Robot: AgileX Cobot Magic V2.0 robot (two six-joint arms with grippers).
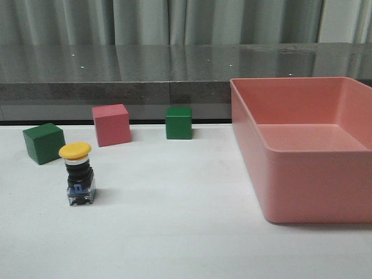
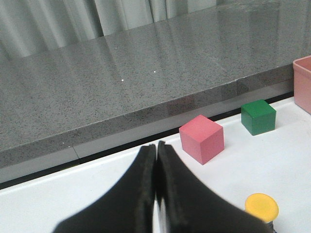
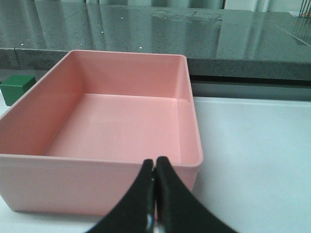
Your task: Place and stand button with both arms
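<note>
While the large salmon-pink plastic bin fills the right half of the front frame with nothing in it, the white tabletop carries smaller items at left: a pink cube, two green cubes, and the small yellow-capped push-button, lower left, upright on its clear-blue base, apparently already stood. Both black grippers, left and right, have fingers pressed together on nothing, seemingly parked clear.

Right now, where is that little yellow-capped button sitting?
In the front view the button stands upright on the white table's left side, just in front of the left green cube and the pink cube.
</note>
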